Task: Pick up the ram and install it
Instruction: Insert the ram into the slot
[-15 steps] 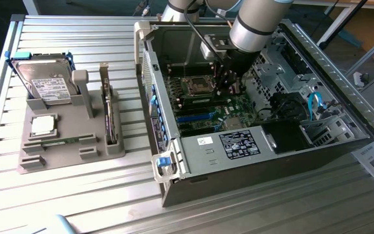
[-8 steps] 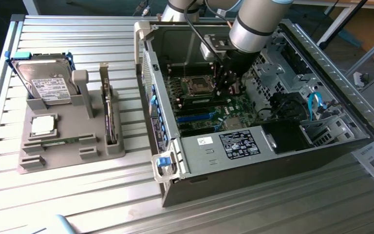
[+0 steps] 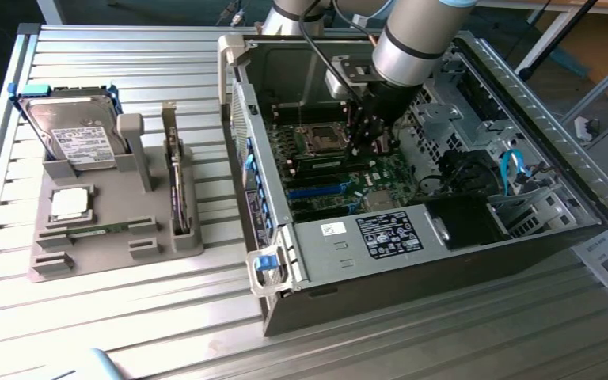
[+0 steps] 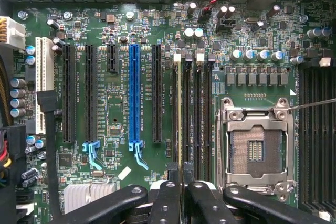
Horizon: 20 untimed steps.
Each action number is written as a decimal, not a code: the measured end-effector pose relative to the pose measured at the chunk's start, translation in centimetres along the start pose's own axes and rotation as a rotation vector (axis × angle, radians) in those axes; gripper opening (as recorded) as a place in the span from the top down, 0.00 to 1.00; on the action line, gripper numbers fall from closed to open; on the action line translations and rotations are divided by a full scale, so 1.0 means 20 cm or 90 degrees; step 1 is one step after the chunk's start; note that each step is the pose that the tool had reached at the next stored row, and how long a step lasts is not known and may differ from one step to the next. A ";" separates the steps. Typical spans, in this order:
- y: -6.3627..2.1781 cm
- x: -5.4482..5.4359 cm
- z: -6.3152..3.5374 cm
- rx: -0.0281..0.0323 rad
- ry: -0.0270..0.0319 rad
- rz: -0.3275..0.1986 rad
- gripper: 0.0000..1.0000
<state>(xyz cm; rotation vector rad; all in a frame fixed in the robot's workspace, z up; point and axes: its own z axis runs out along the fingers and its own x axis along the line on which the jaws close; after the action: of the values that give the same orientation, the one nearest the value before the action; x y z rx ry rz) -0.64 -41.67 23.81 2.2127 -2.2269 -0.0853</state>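
in the exterior view a grey arm (image 3: 415, 39) reaches down from the far side into an open computer case (image 3: 541, 103) lying on its side on the slatted metal bench (image 3: 104, 317). the dark tool (image 3: 370, 142) hangs low over the green motherboard (image 3: 336, 170), just beside the processor socket (image 3: 320, 138). toward the exterior view's left, well apart from the case, a grey fixture (image 3: 93, 253) stands on the bench, holding an upright hard drive (image 3: 72, 134) and a square silver processor chip (image 3: 69, 204) lying flat. in the wrist view the tool (image 4: 181, 174) looks straight down on the motherboard (image 4: 110, 108). its two black fingers (image 4: 172, 182) stand narrow, pinched on the ram (image 4: 180, 114), which is seen edge-on as a thin pale line. the ram runs along the outermost memory slot, between the black expansion slots next to the blue slot (image 4: 134, 93) and the open, empty processor socket (image 4: 257, 148). whether the ram is seated in that slot or just above it, i cannot tell.
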 end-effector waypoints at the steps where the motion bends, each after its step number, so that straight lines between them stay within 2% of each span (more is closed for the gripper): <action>1: 0.000 0.00 0.000 0.0000 0.0000 0.000 0.88; 10: 0.007 0.00 0.001 0.0016 0.0000 0.000 0.88; 20: 0.006 0.00 0.029 0.0019 0.0000 0.000 0.88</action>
<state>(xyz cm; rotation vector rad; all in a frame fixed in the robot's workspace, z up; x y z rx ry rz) -0.79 -41.67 23.24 2.2143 -2.2284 -0.0821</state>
